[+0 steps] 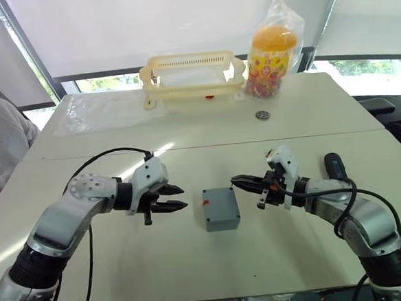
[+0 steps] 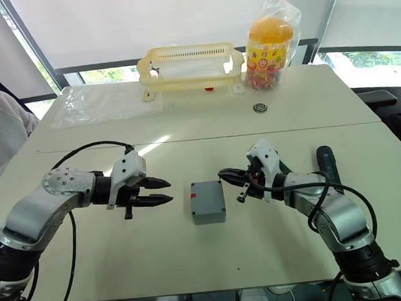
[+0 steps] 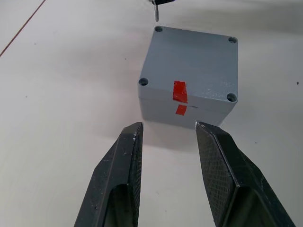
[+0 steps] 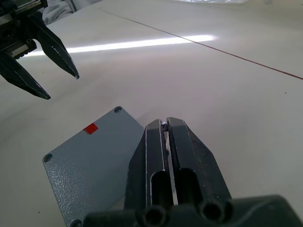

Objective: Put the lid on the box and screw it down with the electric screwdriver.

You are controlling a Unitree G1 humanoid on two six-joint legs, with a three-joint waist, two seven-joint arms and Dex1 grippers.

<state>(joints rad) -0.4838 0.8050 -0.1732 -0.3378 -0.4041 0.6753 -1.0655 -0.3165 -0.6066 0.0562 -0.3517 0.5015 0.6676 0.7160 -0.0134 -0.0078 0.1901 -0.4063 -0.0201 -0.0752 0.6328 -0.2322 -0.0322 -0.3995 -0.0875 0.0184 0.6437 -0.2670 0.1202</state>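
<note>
Sitting in the middle of the pale table: the grey box, with the lid already on top and a thin seam between the two. Lying well apart from it, beside the right arm: the electric screwdriver, untouched.

Left gripper: spread moderately wide, holding nothing, pointing at the box side from near, not touching. Right gripper: pinched closed on what looks like a small metal screw, hanging just above one far corner of the lid.

Risks from here, as a judgement:
- Dropping the screw beside its hole, because screw and holes are both very small; would probably roll away on the smooth table.
- Pushing the lid sideways with the fingertips, since nothing fastens it yet; would bring the corner holes out of line.
- Sliding the whole box, since it is light and the left gripper does not brace it.

Materials: hard grey plastic with a fine grainy surface, square shape, sunken round holes in the four corners. Red tape in two pieces, one on the lid and one on the box, lined up. Flat black fingers with ribbed inner pads.
</note>
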